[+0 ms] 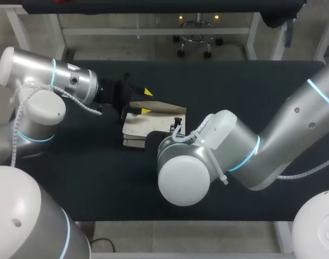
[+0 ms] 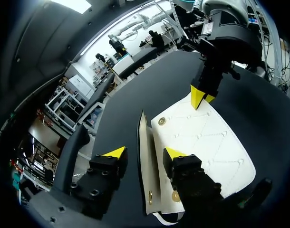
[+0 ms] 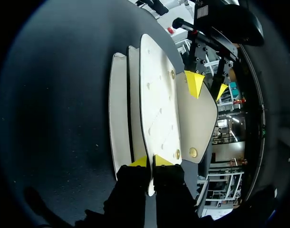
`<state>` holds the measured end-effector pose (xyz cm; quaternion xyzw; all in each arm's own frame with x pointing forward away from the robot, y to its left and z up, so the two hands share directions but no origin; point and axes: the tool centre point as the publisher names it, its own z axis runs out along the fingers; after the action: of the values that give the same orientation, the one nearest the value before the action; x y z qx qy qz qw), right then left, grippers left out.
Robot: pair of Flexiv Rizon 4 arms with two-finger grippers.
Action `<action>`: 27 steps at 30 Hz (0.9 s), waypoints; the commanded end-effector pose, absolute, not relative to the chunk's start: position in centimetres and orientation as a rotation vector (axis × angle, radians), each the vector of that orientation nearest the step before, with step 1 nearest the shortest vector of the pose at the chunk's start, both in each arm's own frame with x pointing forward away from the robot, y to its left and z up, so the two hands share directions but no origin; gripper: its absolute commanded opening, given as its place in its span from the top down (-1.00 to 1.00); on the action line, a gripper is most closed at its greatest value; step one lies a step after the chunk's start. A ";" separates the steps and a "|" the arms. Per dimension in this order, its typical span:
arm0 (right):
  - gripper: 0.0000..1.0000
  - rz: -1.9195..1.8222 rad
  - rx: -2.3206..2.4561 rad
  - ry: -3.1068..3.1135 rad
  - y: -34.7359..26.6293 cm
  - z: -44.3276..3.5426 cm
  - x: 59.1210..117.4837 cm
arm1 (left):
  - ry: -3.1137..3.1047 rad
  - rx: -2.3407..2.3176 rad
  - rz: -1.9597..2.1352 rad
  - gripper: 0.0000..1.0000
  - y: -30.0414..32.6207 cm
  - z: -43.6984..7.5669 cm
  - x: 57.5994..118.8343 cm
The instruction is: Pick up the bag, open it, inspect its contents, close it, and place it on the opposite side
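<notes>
**A:** Where's the bag?
**B:** White quilted bag [image 1: 145,129], lying about mid-table [image 1: 251,91]. Its flap [image 2: 144,137] is up off the body and stands on edge.

**A:** Left gripper?
**B:** The left gripper [image 2: 144,153] is at the bag's flap side, fingers spread wide. The flap stands between them, nearer one finger, and is not clamped from both sides.

**A:** Right one?
**B:** The right gripper [image 3: 150,161] is at the bag's opposite side. Its yellow tips are pressed together, pinching the edge of the bag's quilted panel. The left wrist view agrees: both tips sit on that far edge.

**A:** Does the head view back that up?
**B:** Can't tell from there. The right arm [image 1: 224,151] hangs over that side of the bag and hides the fingers.

**A:** Anything else on the bag?
**B:** Round brass snaps [image 3: 193,152], two on the flap's inner face and more on the panel beside the flap. From the right wrist, two more white layers show side by side next to the pinched panel.
</notes>
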<state>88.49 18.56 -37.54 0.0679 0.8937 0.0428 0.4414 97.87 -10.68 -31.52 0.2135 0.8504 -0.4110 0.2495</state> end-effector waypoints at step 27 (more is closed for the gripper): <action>1.00 0.124 0.159 2.208 18.3 -37.8 88.4 | 2.258 0.641 -1.026 1.00 -10.9 -34.1 95.1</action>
<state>88.50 18.54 -37.55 0.0679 0.8937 0.0426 0.4414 95.15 -10.83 -33.85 0.2402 0.8459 -0.3825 0.2836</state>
